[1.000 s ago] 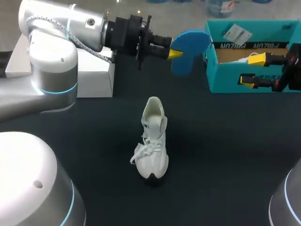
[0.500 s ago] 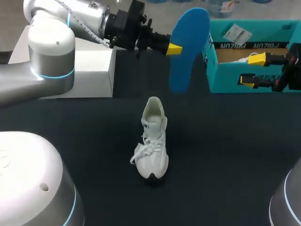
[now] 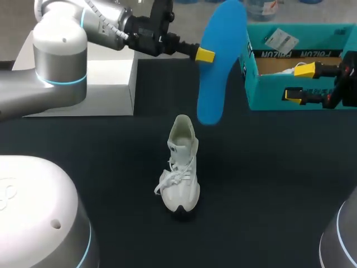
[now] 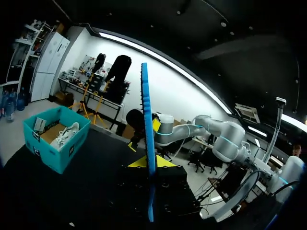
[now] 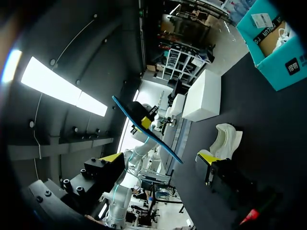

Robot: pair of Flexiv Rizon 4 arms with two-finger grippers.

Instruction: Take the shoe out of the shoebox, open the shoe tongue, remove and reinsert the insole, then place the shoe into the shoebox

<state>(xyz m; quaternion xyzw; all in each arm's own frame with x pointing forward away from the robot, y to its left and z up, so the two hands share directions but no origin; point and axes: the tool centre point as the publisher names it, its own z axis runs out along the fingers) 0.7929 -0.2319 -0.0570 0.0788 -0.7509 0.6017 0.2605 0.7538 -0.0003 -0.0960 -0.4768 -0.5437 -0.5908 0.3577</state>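
Up at the far side of the tabletop [image 3: 268,184], the left arm [image 3: 61,61] comes in from the left corner and stretches level toward the middle, its wrist turned so the left gripper [image 3: 205,54] points sideways at the shoebox [image 3: 295,92]. That gripper is clamped on the blue insole [image 3: 220,61]; in the left wrist view the two yellow tips [image 4: 148,163] press on it from either side, and the insole [image 4: 146,139] stands edge-on between them. The insole hangs long and nearly upright in the air, its lower end above and just behind the heel of the white shoe [image 3: 179,164]. The shoe stands upright on its sole in the middle of the tabletop, well apart from the teal shoebox at the far right. The right gripper [image 3: 298,82] hangs in the air, well clear of the shoebox, fingers spread wide and holding nothing. A white box [image 3: 111,89] lies under the left arm.
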